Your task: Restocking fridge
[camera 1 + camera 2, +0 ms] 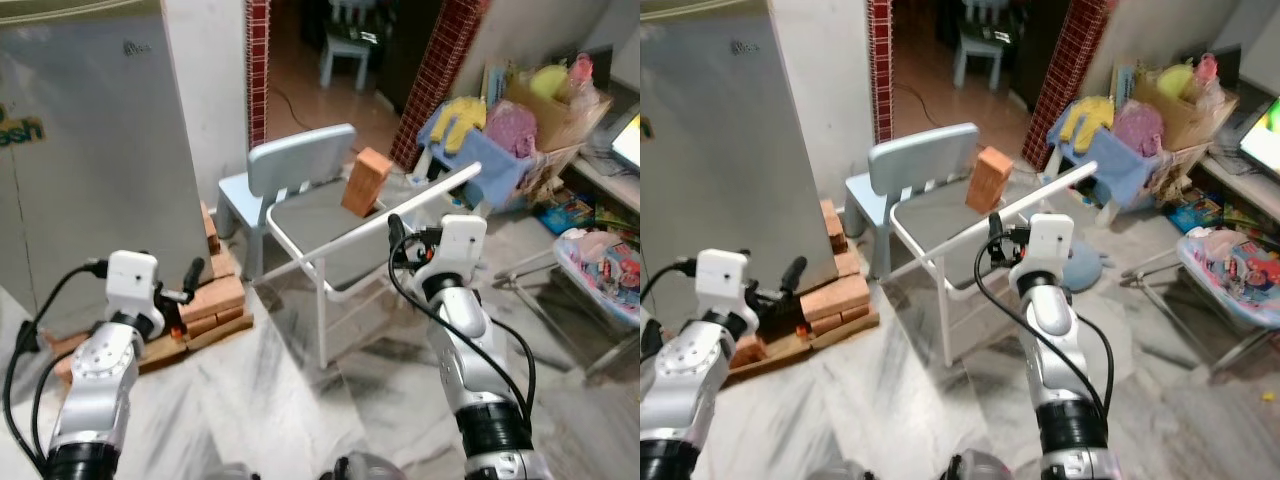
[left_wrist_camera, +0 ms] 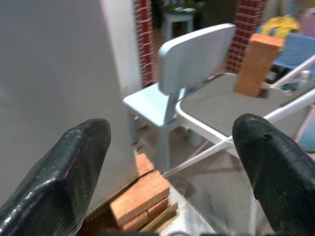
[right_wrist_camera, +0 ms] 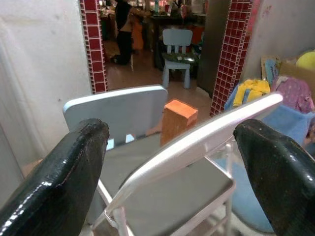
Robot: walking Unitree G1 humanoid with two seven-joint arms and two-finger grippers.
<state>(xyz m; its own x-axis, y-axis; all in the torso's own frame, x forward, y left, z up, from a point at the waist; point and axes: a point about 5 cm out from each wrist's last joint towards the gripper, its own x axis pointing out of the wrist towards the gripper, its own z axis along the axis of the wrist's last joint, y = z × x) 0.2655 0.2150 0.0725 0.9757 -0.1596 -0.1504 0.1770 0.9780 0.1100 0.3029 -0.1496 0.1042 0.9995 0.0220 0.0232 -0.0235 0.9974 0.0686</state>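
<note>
Silver fridge (image 1: 90,150), green "sh" lettering (image 1: 22,130)

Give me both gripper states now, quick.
Left gripper: open, holding nothing, near the fridge.
Right gripper: open, holding nothing, facing the white chair.

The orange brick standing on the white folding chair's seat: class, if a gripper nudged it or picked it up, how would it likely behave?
The orange brick stands tall on a narrow base and looks tilted, so a nudge would probably tip it. Its flat faces and sharp edges suggest a solid brick that won't roll. The folding chair seat is smooth, so it may slide before toppling.
</note>
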